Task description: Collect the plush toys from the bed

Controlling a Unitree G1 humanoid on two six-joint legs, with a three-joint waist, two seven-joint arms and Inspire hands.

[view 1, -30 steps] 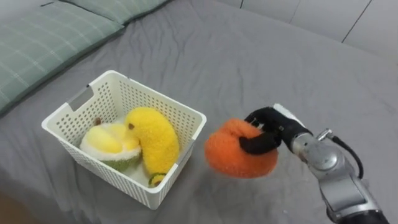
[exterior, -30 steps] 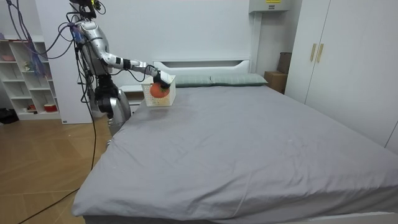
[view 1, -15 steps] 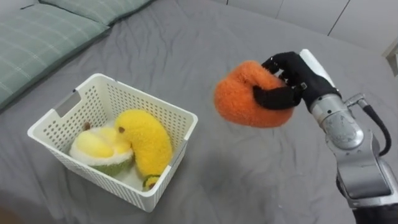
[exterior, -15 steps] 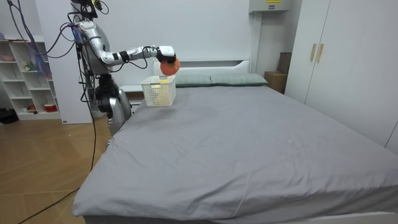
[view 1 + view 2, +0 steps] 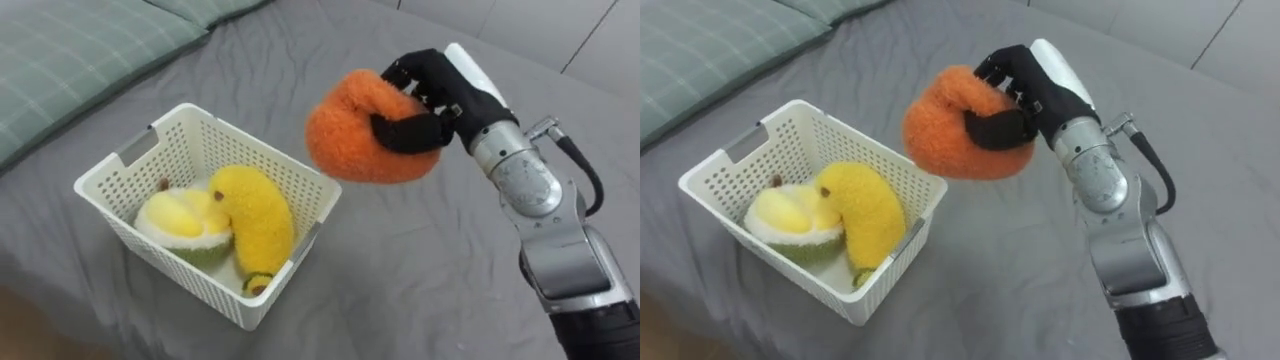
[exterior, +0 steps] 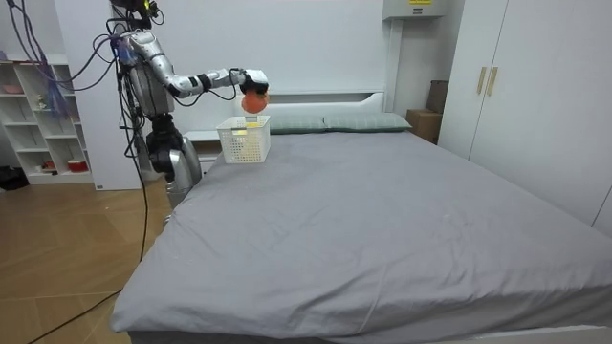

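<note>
Aloft, one fuzzy, rounded orange plush toy (image 5: pixel 365 130) sits in the right robot hand (image 5: pixel 445 95), whose black fingers and thumb curl tightly round it, above the right side of one white plastic lattice basket (image 5: pixel 165 268). Two plush toys lie inside: a curved yellow one (image 5: pixel 258 215) and a yellow-green durian-like one (image 5: pixel 180 220). The basket rests on the wrinkled grey bed (image 5: pixel 420 280).

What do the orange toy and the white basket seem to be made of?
The orange toy, held in the right robot hand, looks like soft plush fabric: fuzzy, matte pile, dented under the fingers. The basket looks like rigid white plastic, probably moulded: smooth walls with a regular grid of small holes.
</note>
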